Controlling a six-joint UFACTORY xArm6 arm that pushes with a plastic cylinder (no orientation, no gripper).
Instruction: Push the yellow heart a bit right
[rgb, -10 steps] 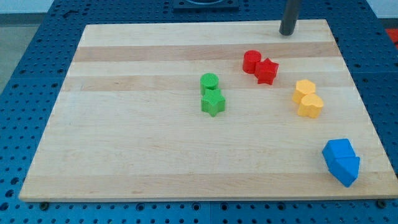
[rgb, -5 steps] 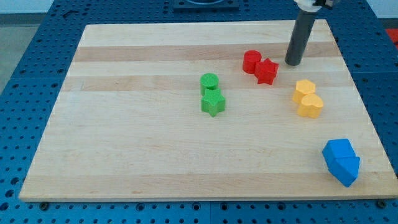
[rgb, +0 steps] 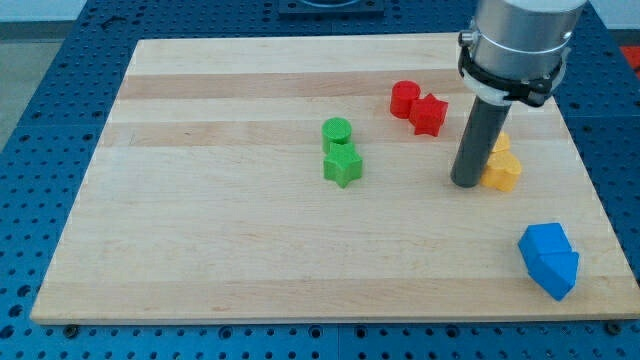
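Yellow heart (rgb: 502, 172) sits on the bench's (rgb: 220, 250) right side, touching a second yellow block (rgb: 497, 144) just above it that the rod partly hides, so its shape is unclear. My tip (rgb: 464, 183) rests just beside the heart's left edge; no jaws exist on this rod, which grips nothing. Above lie a red cylinder (rgb: 404, 97) touching a red star (rgb: 429, 114). At centre, a green cylinder (rgb: 337, 131) meets a green star (rgb: 342, 166). Two blue blocks (rgb: 549, 260) huddle at lower right.
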